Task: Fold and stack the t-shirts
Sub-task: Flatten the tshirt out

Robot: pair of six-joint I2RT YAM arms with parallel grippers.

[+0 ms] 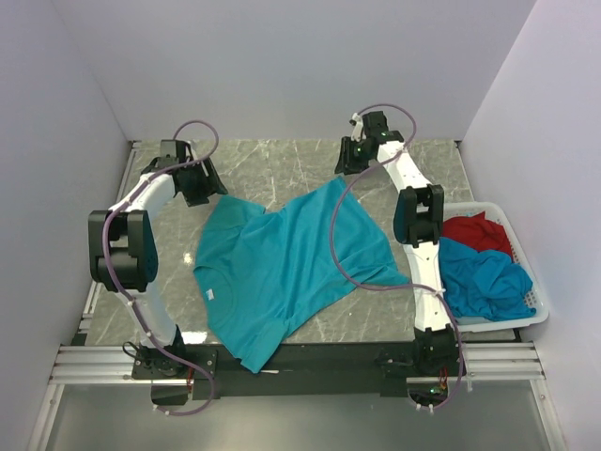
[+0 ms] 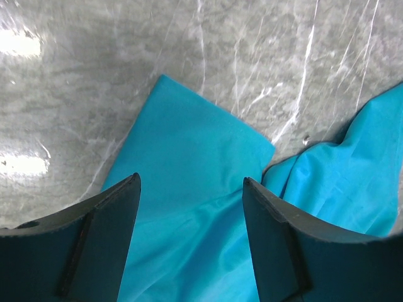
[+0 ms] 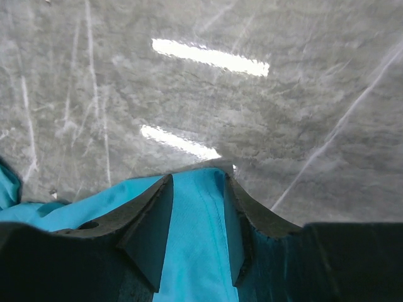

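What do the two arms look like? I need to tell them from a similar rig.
Both arms, left and right, have white links, black joint housings and a looping purple-grey cable. Each end effector, left and right, has two broad black fingers that taper toward the tips.

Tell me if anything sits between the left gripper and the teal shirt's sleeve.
Nothing visible does. The left gripper is open right over the teal t-shirt's sleeve, with bare table and the rest of the shirt around it. The right gripper already has the shirt's hem between its fingers.
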